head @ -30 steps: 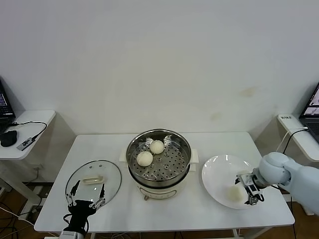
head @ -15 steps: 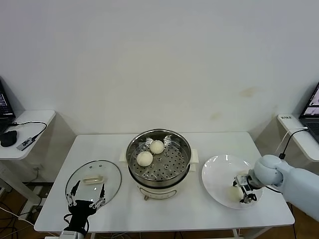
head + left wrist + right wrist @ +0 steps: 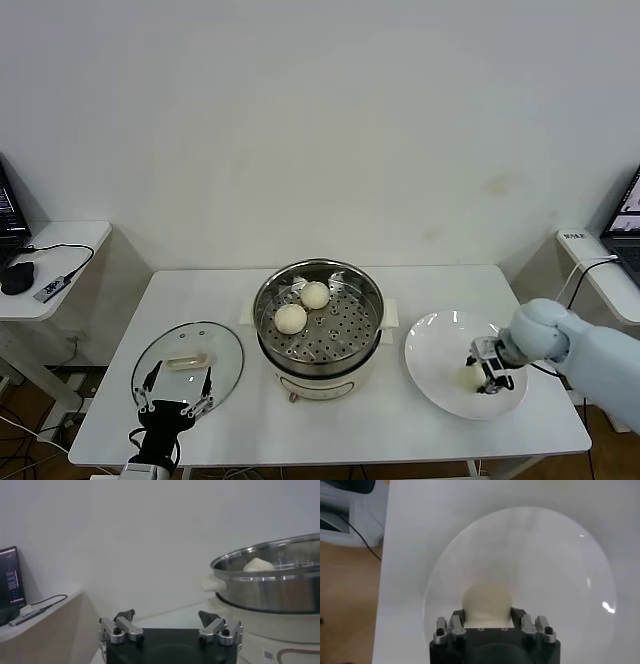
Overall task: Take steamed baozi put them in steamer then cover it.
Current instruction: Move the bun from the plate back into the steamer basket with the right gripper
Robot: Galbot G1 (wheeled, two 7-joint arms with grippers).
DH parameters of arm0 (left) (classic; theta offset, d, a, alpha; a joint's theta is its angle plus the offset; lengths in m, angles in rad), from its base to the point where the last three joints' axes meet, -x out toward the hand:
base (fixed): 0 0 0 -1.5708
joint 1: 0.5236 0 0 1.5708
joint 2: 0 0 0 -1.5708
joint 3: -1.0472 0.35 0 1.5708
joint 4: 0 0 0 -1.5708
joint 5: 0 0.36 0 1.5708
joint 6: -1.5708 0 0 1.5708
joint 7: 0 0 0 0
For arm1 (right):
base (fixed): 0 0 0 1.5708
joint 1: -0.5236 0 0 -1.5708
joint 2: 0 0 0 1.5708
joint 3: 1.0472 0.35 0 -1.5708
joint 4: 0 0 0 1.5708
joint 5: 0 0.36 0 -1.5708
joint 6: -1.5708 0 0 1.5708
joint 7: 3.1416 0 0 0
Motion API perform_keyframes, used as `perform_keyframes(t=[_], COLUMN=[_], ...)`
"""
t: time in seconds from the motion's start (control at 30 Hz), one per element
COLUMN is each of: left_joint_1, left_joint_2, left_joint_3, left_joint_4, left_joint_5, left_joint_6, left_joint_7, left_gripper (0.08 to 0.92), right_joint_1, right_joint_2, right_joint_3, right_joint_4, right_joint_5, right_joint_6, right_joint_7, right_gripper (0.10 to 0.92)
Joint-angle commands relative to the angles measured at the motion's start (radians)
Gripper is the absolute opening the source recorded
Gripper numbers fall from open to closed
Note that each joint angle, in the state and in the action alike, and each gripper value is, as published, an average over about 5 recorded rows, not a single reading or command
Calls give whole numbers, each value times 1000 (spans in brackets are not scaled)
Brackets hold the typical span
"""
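two grippers are in your view, and only the right one is on anything. starting at the left, your left gripper sits at the near edge of the table, fingers spread wide with nothing between them, just near of the cover. the cover lies flat on the table, left of the steamer and not touching it, handle up.

the steamer stands at the table's middle with its top open. you can see two baozi on the perforated tray, side by side in its far left part and about touching each other.

further right, a white plate lies just beside the steamer. a third baozi is on the plate's near right part, and your right gripper is down around it. in the right wrist view the fingers sit against both sides of the bun, closed onto it. you cannot tell whether it is resting on the plate or raised off it.
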Motion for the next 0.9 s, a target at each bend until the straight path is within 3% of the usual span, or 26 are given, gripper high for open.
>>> perform_keyframes(t=[0.03,0.3,0.53,0.9], left_joint_1=[-2,-6,0,3], left_joint_2=[2,8,11,10], left_joint_3=[2,7,6,-13], left_joint_4=[-3,-8,-17,-19], left_joint_5=[0,-1,-2,-3], left_joint_6=[0,0,0,-1], left_joint_7=[0,0,0,0], left_gripper=[823,823,823,823], right_joint_1=[228,524,787,789], right_joint_2=[-18,13,161,390], right_joint_3=[-55,-189,-370,-445], right_joint_4=[10,16,4,30], right_joint_5=[99,238,338,454], right_joint_6=[-6,-27,-39,-32], right_joint_7=[-11,-36,-18,103], right_gripper=[577,578,585,585])
